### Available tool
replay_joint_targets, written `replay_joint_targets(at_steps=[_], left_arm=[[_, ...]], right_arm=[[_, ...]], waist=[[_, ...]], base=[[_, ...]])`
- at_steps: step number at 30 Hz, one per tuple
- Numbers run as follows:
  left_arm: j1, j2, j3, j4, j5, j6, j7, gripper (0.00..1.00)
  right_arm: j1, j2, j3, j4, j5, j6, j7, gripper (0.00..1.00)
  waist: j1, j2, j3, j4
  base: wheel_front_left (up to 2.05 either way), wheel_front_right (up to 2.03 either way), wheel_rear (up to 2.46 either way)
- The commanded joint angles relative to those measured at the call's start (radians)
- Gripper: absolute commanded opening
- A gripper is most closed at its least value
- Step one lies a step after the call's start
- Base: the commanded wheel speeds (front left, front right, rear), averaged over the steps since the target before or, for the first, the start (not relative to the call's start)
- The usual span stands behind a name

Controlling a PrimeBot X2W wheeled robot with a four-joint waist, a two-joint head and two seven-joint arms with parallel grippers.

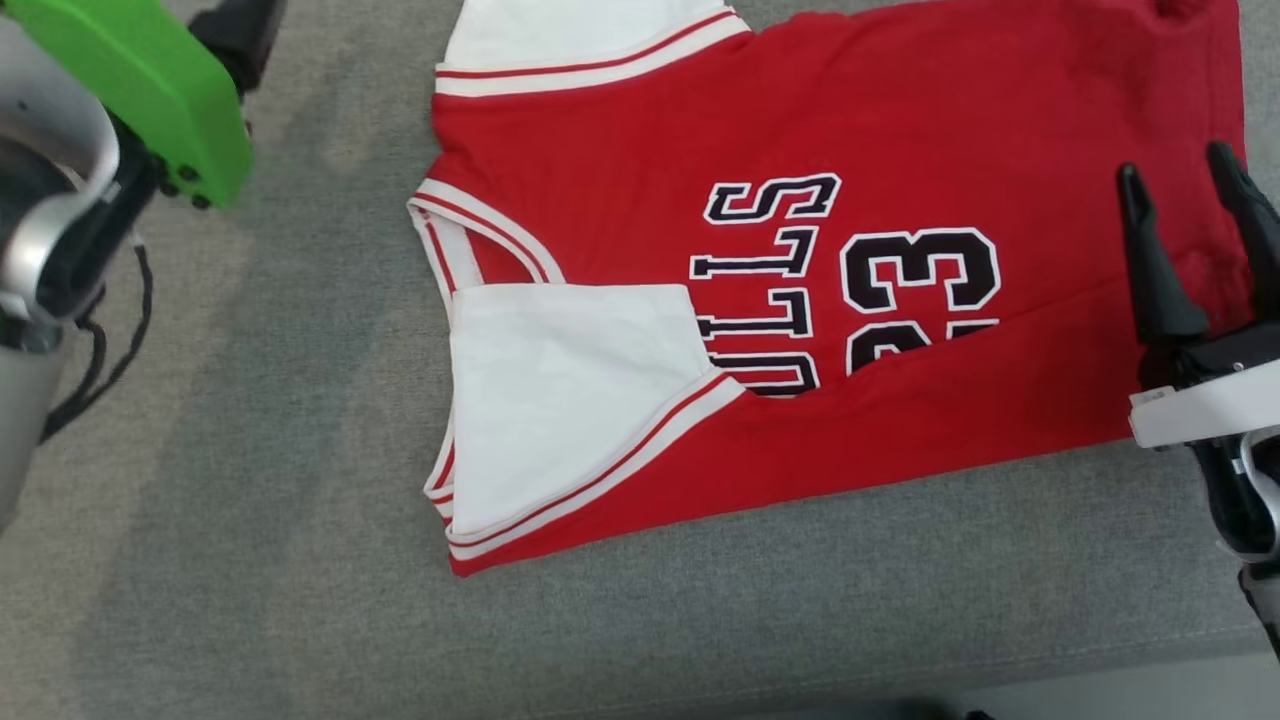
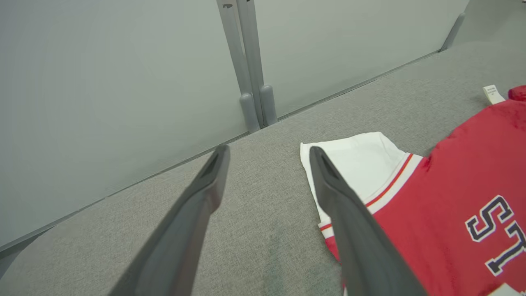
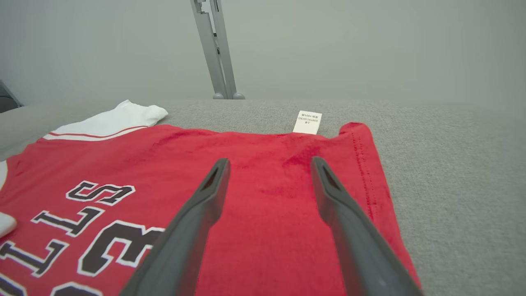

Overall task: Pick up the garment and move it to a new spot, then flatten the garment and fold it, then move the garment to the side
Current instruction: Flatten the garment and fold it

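The garment (image 1: 620, 150) is a red jersey with white sleeves and black lettering, lying flat on the grey fabric surface (image 1: 250, 480). Its near long edge is folded over onto the body, with a white sleeve (image 1: 560, 390) on top covering part of the letters. My right gripper (image 1: 1180, 170) hangs open over the garment's hem end at the right, holding nothing; the right wrist view has its tips (image 3: 270, 161) above red cloth (image 3: 164, 156). My left gripper (image 2: 267, 150) is open and empty beside the far white sleeve (image 2: 361, 160), over bare surface. Its green-covered arm (image 1: 140, 90) sits at the upper left.
Grey wall panels with a double post (image 2: 250, 61) close off the far side of the surface. A white label (image 3: 307, 122) sticks out from the garment's far hem corner. A black cable (image 1: 110, 350) hangs by the left arm. The surface's front edge (image 1: 1100, 650) runs at lower right.
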Motion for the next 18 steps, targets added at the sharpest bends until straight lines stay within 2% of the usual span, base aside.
replay_joint_targets(at_steps=[1,8,13,18], left_arm=[[-0.06,0.002,-0.006,0.045,0.001,-0.017,0.028,1.0],[-0.22,-0.004,-0.064,0.192,-0.018,-0.072,0.125,1.0],[-0.277,-0.006,-0.094,0.274,-0.009,-0.081,0.138,1.0],[-0.314,0.021,-0.119,0.338,0.0,-0.085,0.156,1.0]], right_arm=[[-0.029,0.016,0.011,0.008,-0.021,-0.001,-0.015,1.0],[-0.091,0.085,0.039,0.028,-0.044,-0.001,-0.032,1.0],[-0.091,0.116,0.03,0.003,-0.046,-0.001,-0.032,1.0],[-0.079,0.138,0.022,-0.009,-0.05,-0.001,-0.033,1.0]], waist=[[0.0,0.0,0.071,-0.073],[0.0,0.0,0.126,-0.148],[0.0,0.0,0.159,-0.191],[0.0,0.0,0.177,-0.228]], base=[[0.0,0.0,0.0],[0.0,0.0,0.0],[0.0,0.0,0.0],[0.0,0.0,0.0]])
